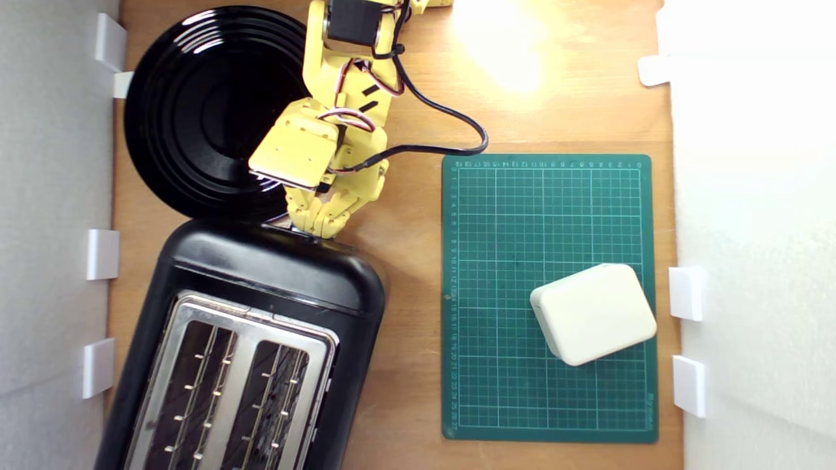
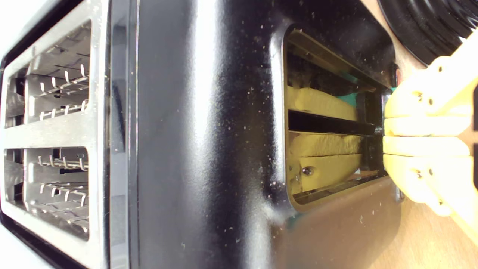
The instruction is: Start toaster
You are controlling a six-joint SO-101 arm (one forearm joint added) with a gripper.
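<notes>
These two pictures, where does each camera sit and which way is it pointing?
Exterior view: high overhead, looking straight down on the wooden table, with toaster, black plate, green mat and white box; the yellow arm shows.
Wrist view: on the arm, aimed close at the toaster's end; the gripper shows, its fingers pressed together at the lever recess.
Shared: toaster, plate edge, gripper.

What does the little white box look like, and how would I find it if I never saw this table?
Look at the wooden table and find the green mat with grid lines, on the exterior view's right. The white box sits on that mat, tilted, near its right edge. It is the only pale, rounded block there; the toaster and plate are black.
</notes>
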